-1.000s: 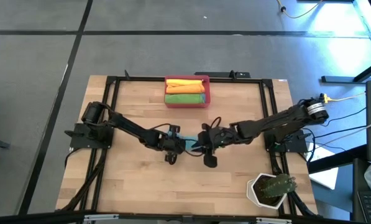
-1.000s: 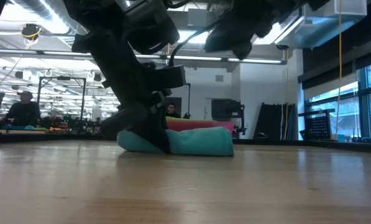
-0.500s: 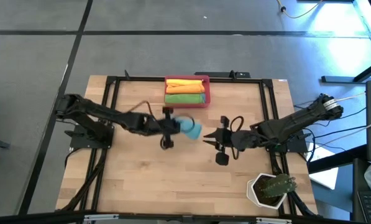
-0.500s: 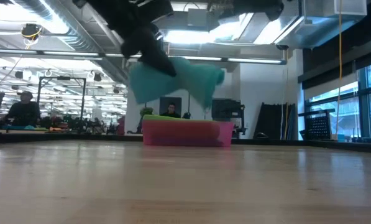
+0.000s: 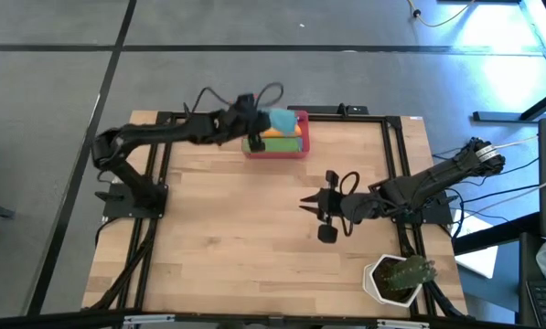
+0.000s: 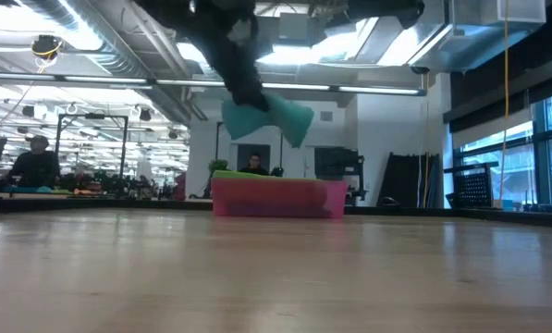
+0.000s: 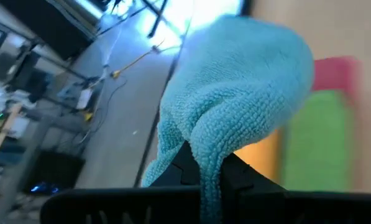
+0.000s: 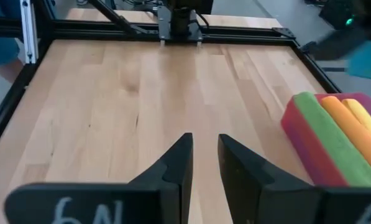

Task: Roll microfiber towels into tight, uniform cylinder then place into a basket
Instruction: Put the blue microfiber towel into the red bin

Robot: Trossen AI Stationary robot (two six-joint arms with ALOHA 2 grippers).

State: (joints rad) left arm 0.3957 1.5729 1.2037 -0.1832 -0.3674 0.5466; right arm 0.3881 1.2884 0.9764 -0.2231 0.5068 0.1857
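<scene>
Teal looped-pile microfiber towel [image 7: 235, 106] bulges, loosely bunched, from the left gripper [image 5: 254, 123], fingers clamped on it, above the red-pink plastic basket [image 5: 274, 149]; right gripper [image 8: 204, 163] fingers slightly apart, empty.

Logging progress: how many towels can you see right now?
3. Green towel and orange towel lie rolled in the basket; teal towel hangs from the left gripper above it. Others may be hidden.
</scene>
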